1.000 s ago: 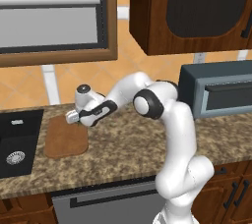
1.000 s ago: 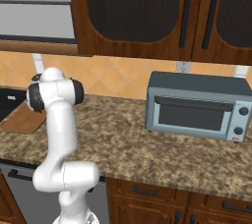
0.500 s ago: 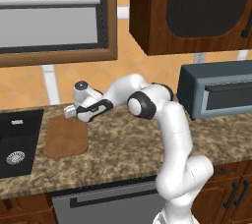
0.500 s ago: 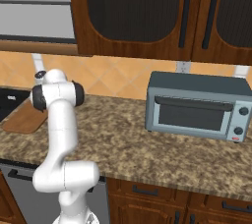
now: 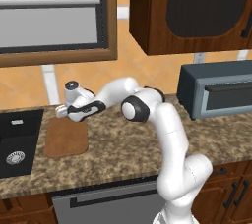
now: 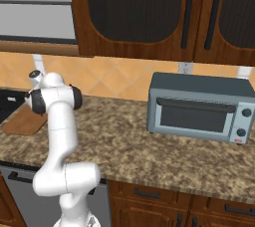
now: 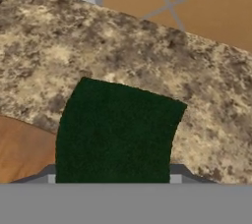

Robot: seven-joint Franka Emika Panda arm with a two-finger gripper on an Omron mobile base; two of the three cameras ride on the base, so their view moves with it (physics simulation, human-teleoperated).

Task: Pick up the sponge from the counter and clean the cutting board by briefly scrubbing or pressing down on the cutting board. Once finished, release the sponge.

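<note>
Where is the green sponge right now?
In the hand view, the sponge lies on the counter, beside the cutting board's edge.

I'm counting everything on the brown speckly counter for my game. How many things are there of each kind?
Sponges: 1, dark green sponge
Cutting boards: 1, brown wooden cutting board
Toaster ovens: 1, grey toaster oven
Total: 3 things on the counter

The sponge [image 7: 116,134] looks coarse, matt dark green, like rough fibre. The surface [image 7: 147,61] is speckled brown-and-tan stone, polished-looking. The cutting board [image 5: 66,137] at 9 o'clock of the sponge is smooth plain brown wood, matt
</note>
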